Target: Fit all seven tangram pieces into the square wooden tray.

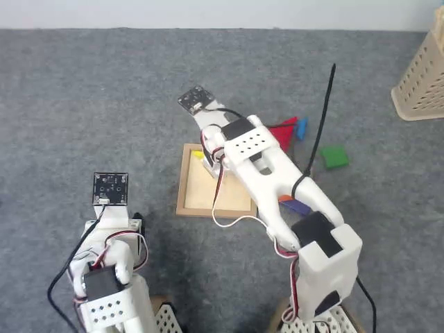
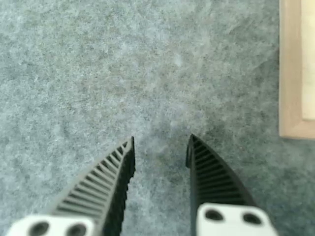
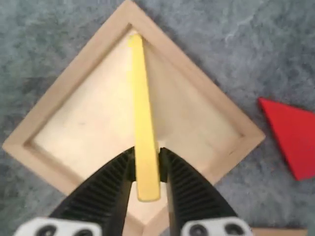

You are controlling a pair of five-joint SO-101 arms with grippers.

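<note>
The left claw point(image 2: 162, 139) is held released, its two ribbed fingers spread apart over the bare grey table point(image 2: 98, 59). Nothing is gripped between them. A corner of the wooden tray point(image 2: 290, 73) lies off to one side of this claw, near it but not touching.

The right claw point(image 3: 146, 157) is clenched on the yellow piece point(image 3: 140, 98), which is grasped by its near end and stood on its thin edge. The piece is stretched forward from the fingertips across the inside of the tray, and its far end is seen at the tray's far corner. Whether the piece touches the tray floor cannot be told. The pale tray floor is spread out below this claw.

Just outside the tray rim, to the side of the right claw, a red triangle point(image 3: 290, 137) is laid flat on the table. In the high view, a small blue piece point(image 1: 302, 128) is placed just beside the red one, and a green piece point(image 1: 334, 157) lies a little apart from both. An orange piece point(image 1: 286, 199) and a purple piece point(image 1: 297, 206) are partly covered by the right arm, behind its claw. Farthest from both claws, a pale slotted basket point(image 1: 420, 76) is set at the table's edge.
</note>
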